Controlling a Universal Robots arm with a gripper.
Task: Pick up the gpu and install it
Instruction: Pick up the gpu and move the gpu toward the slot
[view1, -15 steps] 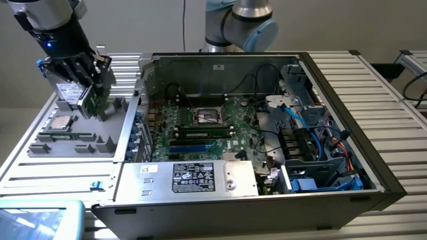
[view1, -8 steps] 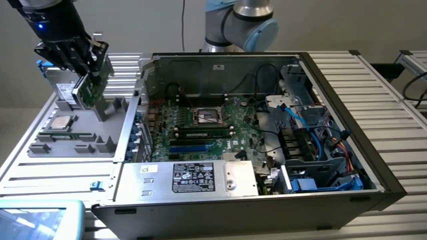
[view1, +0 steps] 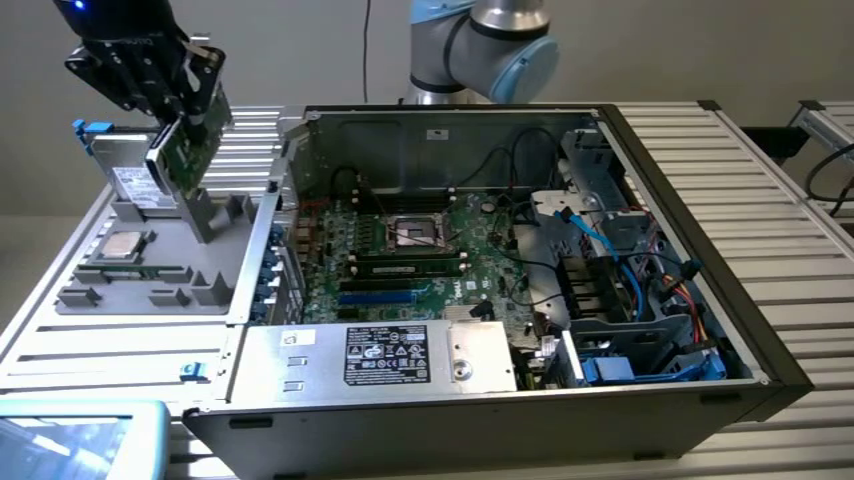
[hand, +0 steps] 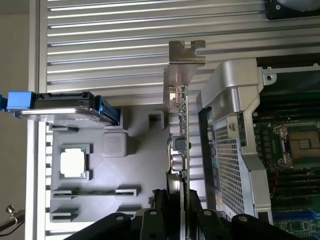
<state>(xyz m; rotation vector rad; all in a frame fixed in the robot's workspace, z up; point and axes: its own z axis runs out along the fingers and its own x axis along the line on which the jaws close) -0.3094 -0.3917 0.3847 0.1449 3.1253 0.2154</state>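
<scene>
My gripper (view1: 171, 95) hangs at the exterior view's upper left, shut on the gpu (view1: 187, 150). The gpu is a green card held on edge, tilted slightly, just above the upright posts of the grey holder tray (view1: 200, 215). In the wrist view the gpu (hand: 182, 135) shows edge-on, with its silver bracket (hand: 185, 55) at the far end. My black fingers (hand: 160, 210) clamp it from both sides, so the gripper (hand: 177, 200) is closed around the card. The open computer case (view1: 694, 250) with the large green motherboard (view1: 400, 240) lies to the exterior view's right of the tray.
On the grey tray (hand: 130, 175) lie a processor chip (view1: 123, 245), a thin memory stick (view1: 134, 272) and a hard drive with blue clips (view1: 120, 160). Inside the case are blue slots (view1: 387, 295), a power supply (view1: 387, 355) and cables (view1: 627, 270). The arm's base (view1: 481, 50) stands behind the case.
</scene>
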